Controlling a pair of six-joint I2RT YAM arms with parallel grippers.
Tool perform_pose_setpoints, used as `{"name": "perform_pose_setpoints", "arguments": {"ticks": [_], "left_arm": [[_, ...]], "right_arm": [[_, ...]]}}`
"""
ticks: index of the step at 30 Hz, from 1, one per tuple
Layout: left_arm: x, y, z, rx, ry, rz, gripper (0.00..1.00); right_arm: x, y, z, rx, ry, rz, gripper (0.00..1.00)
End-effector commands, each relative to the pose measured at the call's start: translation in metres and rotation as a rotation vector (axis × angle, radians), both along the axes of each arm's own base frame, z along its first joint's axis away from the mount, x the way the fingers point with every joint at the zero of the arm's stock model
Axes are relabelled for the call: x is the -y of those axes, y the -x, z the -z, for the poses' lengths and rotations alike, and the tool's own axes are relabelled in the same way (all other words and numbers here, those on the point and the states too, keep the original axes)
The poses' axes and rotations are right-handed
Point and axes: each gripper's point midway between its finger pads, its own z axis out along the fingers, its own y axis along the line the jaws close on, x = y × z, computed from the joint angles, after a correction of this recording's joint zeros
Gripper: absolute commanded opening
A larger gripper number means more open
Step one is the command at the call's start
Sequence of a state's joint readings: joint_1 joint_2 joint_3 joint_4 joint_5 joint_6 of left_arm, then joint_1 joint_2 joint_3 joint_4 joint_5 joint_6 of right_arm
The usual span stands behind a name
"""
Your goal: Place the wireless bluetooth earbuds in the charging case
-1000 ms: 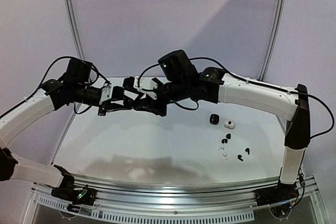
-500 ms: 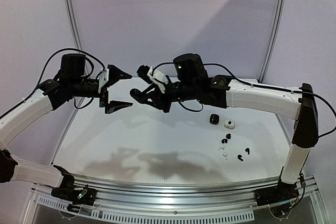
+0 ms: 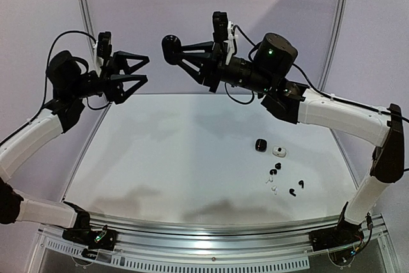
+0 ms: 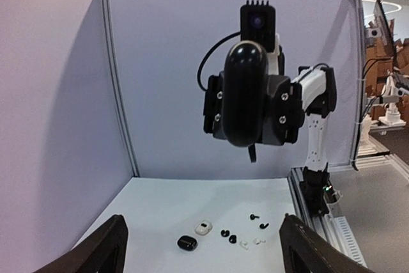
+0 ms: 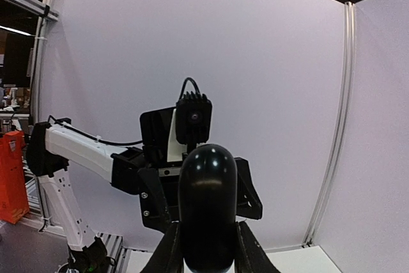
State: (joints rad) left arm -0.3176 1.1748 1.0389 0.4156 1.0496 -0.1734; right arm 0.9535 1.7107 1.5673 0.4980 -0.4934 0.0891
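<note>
**Top view:** The right gripper point(image 3: 174, 50) clamped the held case point(image 3: 169, 43) at its very fingertips, high in the air and well left of the white case point(image 3: 278, 151) on the table point(image 3: 160, 158). The left gripper point(image 3: 144, 70) hung released, jaws spread and empty, facing it from farther left. The earbuds point(image 3: 276, 169) lay loose just on the near side of the white case, none yet in a case. A spare case point(image 3: 260, 146) sat just left of the white one.

**Left wrist view:** The held case showed end-on, pinched between the right fingers far above the white case. Whether its lid was open could not be told.

**Right wrist view:** Only the held case's glossy dome rose between the fingers, with the left gripper facing it beyond.

**Risk:** A grip so near the tips on a slick shell could slip, dropping the case and scattering the earbuds. Any misjudged approach between the two facing grippers could knock it loose.
</note>
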Motion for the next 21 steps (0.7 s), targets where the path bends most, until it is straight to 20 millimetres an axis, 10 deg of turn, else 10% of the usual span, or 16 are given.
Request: {"name": "perform_pose_setpoints", "arguments": {"ticks": [1,21], "left_arm": [[0.011,0.022,-0.039,0.017,0.113,0.095,0.84],[0.053,0.04,-0.045,0.028,0.106,0.247,0.52]], "right_arm": [[-0.005,0.012,-0.013,0.03,-0.045,-0.083,0.0],[-0.01,0.01,-0.005,0.032,-0.026,-0.088,0.0]]}}
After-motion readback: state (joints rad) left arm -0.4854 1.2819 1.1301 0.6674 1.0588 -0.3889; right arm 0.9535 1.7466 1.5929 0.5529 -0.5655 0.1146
